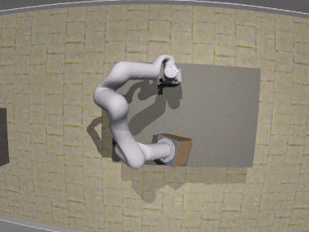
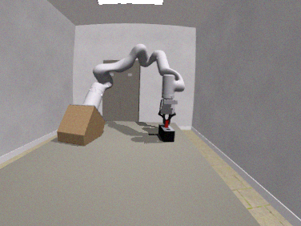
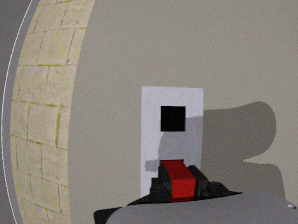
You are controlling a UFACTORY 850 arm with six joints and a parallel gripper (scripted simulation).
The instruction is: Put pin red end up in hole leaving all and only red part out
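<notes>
My gripper [image 3: 175,179] is shut on the pin [image 3: 178,179], whose red end faces up between the dark fingers. It stands in a hole of the block [image 3: 172,137], which shows a white top in the wrist view and looks dark from the side in the exterior view [image 2: 166,133]. One square hole [image 3: 173,117] is open beyond the pin; the other holes are hidden under the pin and fingers. In the exterior view the pin's red part sticks out of the block's top, under the gripper [image 2: 167,116]. From above, the wrist [image 1: 170,74] covers the block.
The arm's base sits on a brown wedge-shaped box [image 2: 80,124] at the near edge of the grey mat [image 1: 214,115]. Yellowish tiled floor [image 1: 49,82] surrounds the mat.
</notes>
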